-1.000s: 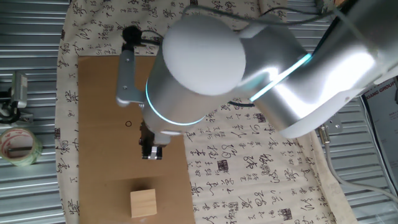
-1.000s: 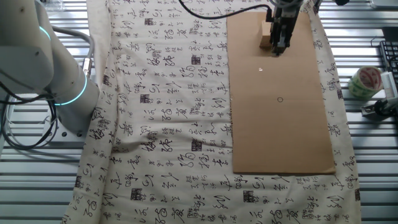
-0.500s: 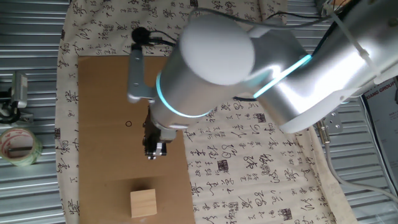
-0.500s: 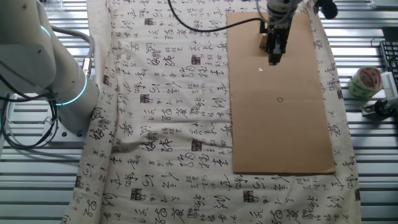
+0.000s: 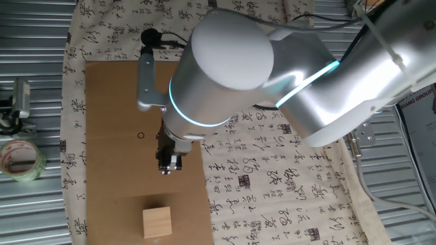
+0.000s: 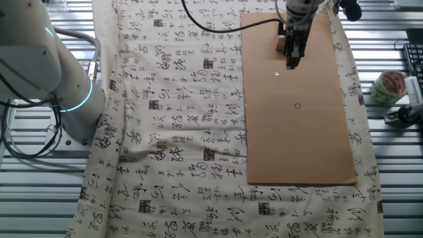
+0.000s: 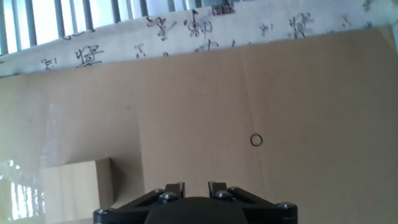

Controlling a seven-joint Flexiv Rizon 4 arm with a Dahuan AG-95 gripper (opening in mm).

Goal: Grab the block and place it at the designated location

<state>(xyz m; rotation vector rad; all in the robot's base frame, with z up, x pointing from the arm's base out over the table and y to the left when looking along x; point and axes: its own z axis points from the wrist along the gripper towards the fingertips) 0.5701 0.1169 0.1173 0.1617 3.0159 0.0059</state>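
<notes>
Compared with half a second ago, we see almost no change: the gripper (image 5: 165, 168) stays over the cardboard sheet (image 5: 109, 177), only the arm's big joint sits a little more to the left. It holds nothing. Its fingers (image 7: 176, 188) seem close together in the hand view, but we cannot tell surely. The block (image 5: 157, 222) rests on the cardboard at the lower centre of the frame, apart from the gripper. The designated location (image 5: 141, 135) is left of the gripper. The cloth (image 6: 178, 119) carries Chinese calligraphy; we cannot read it. At the left edge lies a tape roll (image 5: 19, 159).
</notes>
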